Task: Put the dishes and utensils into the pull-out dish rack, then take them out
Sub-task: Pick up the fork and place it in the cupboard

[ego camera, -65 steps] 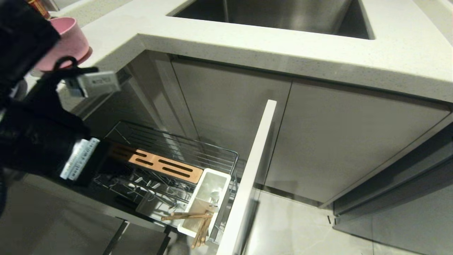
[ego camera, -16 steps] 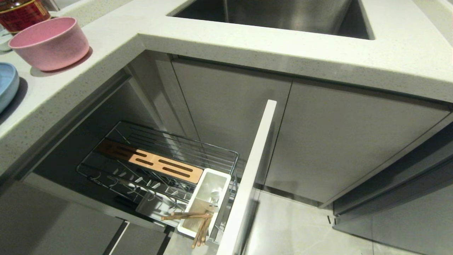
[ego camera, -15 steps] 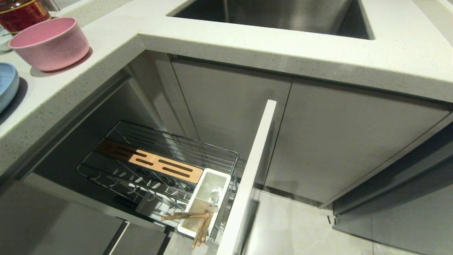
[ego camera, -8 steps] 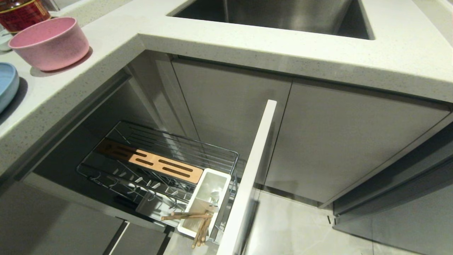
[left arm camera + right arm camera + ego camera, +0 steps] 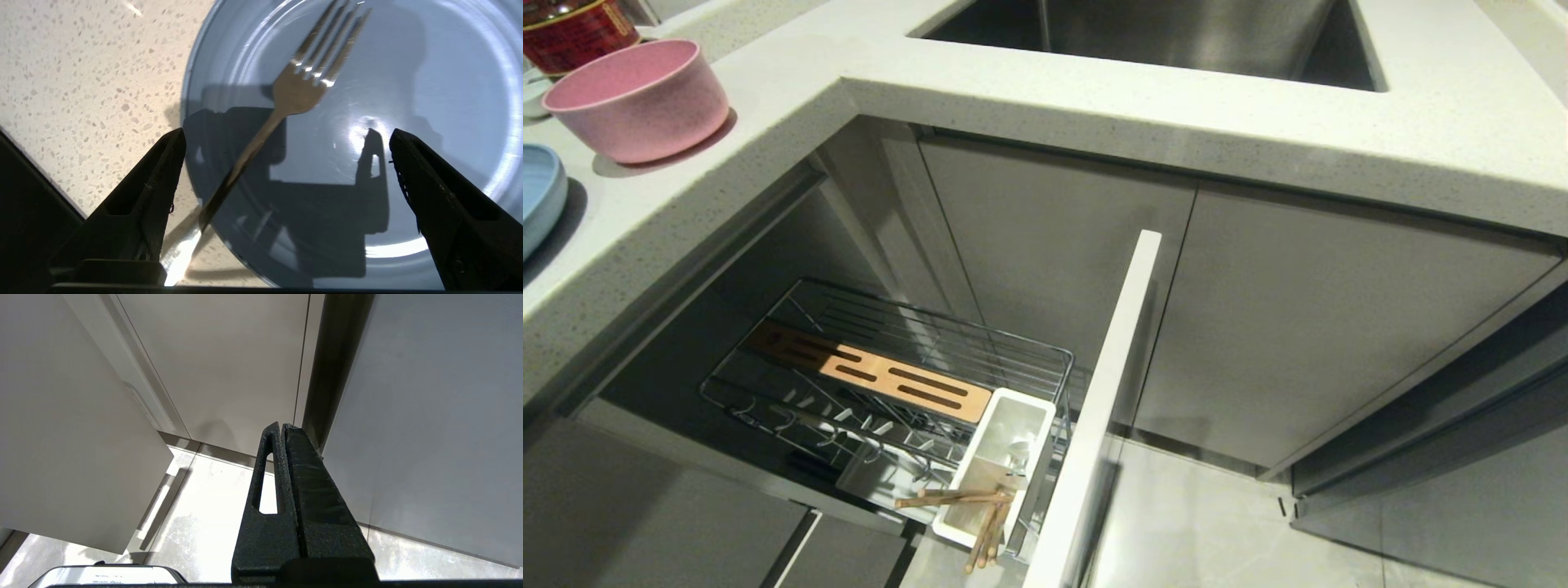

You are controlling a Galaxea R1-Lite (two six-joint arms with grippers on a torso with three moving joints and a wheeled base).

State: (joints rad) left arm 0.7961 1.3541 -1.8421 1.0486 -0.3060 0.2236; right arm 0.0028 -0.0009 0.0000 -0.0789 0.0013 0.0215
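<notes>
My left gripper (image 5: 286,134) hangs open over the light-blue plate (image 5: 429,81) on the speckled countertop, with nothing between its fingers. The silver fork (image 5: 294,87) lies with its tines on the plate and its handle slanting out over the rim, nearer one finger. In the head view only the plate's edge (image 5: 539,196) shows at the far left, beside the pink bowl (image 5: 637,98). Below, the pull-out dish rack (image 5: 980,343) stands open; wooden chopsticks (image 5: 947,496) lie in its white utensil cup (image 5: 1005,441). My right gripper (image 5: 282,426) is shut and parked low, pointing toward the cabinet doors.
The rack's white front panel (image 5: 1111,392) juts out beside the grey cabinet doors (image 5: 1298,327). The steel sink (image 5: 1160,33) is set in the counter above. A red-lidded jar (image 5: 572,28) stands behind the bowl. A slotted wooden strip (image 5: 882,377) crosses the rack.
My left arm, which earlier covered the left of the head view near the bowl, has left that view. Over the last second nothing there has moved.
</notes>
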